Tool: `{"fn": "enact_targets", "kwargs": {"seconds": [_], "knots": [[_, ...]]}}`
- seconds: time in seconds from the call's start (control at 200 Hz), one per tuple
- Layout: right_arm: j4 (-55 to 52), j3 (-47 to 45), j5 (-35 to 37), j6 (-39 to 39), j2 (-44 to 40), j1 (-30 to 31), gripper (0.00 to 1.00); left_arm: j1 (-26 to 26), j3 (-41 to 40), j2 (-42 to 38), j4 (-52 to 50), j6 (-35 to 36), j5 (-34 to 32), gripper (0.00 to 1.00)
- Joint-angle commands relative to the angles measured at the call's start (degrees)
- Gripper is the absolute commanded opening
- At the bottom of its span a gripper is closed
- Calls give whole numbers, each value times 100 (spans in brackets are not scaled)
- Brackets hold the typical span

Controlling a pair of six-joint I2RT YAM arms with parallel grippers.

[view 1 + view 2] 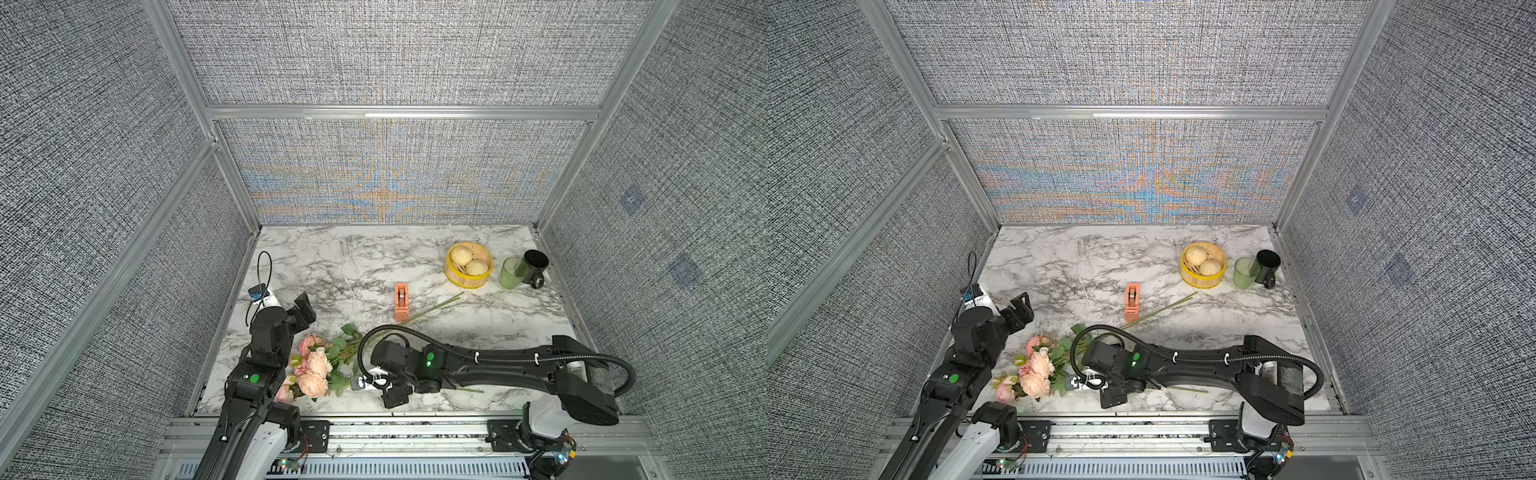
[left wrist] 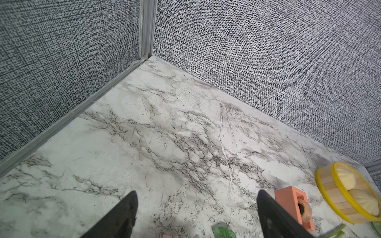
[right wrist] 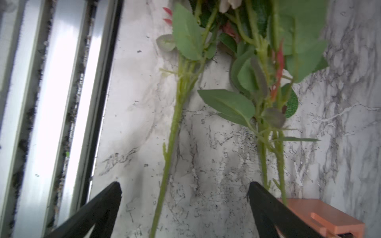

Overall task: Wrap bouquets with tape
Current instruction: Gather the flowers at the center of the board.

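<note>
The bouquets [image 1: 316, 365] [image 1: 1036, 370] lie at the table's front left: pink and peach roses with leaves, their long green stems running back and right towards the tape. The tape [image 1: 401, 301] [image 1: 1133, 302] is a salmon-orange dispenser standing mid-table, also seen in the left wrist view [image 2: 294, 204] and the right wrist view [image 3: 321, 216]. My left gripper [image 1: 305, 309] [image 2: 196, 193] hangs open and empty behind the flowers. My right gripper [image 1: 386, 386] [image 3: 184, 185] is open low over the stems, with one loose stem [image 3: 175, 123] lying between its fingers, untouched.
A yellow steamer basket [image 1: 468, 266] with two buns, a green cup [image 1: 512, 272] and a black mug [image 1: 536, 266] stand at the back right. Fabric walls enclose three sides. A metal rail [image 3: 51, 103] runs along the front edge beside my right gripper.
</note>
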Motion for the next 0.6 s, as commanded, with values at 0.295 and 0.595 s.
{"fn": "enact_targets", "kwargs": {"seconds": [0.295, 0.595], "knots": [[1333, 4, 1089, -736, 676, -502, 99, 3, 25, 84, -37, 136, -95, 89], [468, 693, -392, -1377, 872, -1219, 99, 3, -22, 111, 19, 213, -156, 89]]}}
